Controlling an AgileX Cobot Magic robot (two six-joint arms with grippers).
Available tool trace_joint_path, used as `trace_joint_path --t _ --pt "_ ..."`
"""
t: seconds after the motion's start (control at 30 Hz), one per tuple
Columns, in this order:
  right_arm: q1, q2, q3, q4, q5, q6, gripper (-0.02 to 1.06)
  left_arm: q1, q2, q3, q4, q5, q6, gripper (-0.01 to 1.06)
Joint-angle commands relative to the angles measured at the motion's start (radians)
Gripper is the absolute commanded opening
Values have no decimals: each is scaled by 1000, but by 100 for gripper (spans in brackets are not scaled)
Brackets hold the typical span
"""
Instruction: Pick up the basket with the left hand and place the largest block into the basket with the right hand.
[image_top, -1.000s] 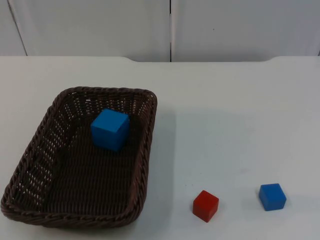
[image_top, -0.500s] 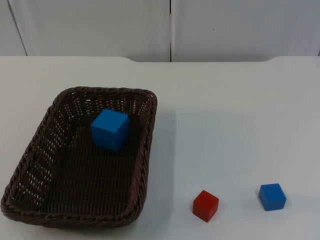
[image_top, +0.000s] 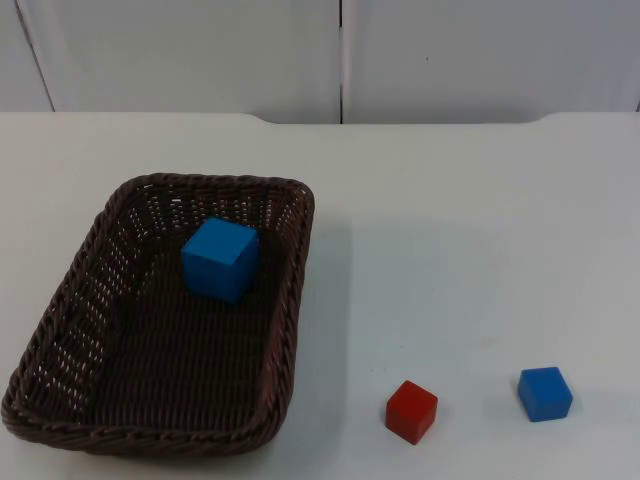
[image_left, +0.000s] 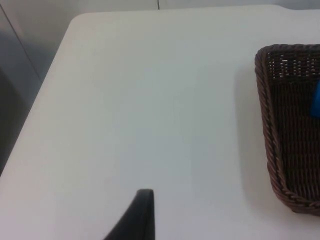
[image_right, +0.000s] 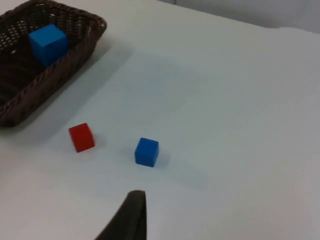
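1. Three blocks are on the scene: the large blue block (image_top: 220, 259) lies inside the basket (image_top: 290, 300), near its far wall, while the small red block (image_top: 412, 411) and the small blue block (image_top: 545, 393) rest on the white table (image_top: 470, 230), to the right of the basket and near each other but apart.

2. The basket stands flat on the table. By this layout I judge that the largest block is already where the task wants it.

3. The left gripper (image_left: 140, 215) is above bare table, well apart from the basket's rim (image_left: 265, 115). One dark fingertip is visible, so I cannot tell if the fingers are open or closed. It holds nothing that I can see.

4. The right gripper (image_right: 131, 215) is above the table near the small blue block (image_right: 146, 151), with the small red block (image_right: 81, 137) a little further. Its finger state I also cannot tell.

5. Handling, as my judgement: the basket is woven wicker, probably light and rather stiff, with a rough surface that should not slip. The thick braided rim is the best place to take hold, on the long side facing the left arm, with one finger inside the wall and one outside.

6. The large block looks rigid with flat smooth faces; two opposite faces would give a firm hold. If the basket is lifted tilted, the block may slide along the bottom.
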Motion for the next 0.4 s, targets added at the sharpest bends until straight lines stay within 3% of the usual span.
trace_joint_path --t 0.0,0.37 --pt "-52 -2 2 0 -13 -5 105 -4 -3 6 -4 -11 0 105" --pt "-253 -2 2 0 -13 -5 105 -4 -3 6 -4 -11 0 105"
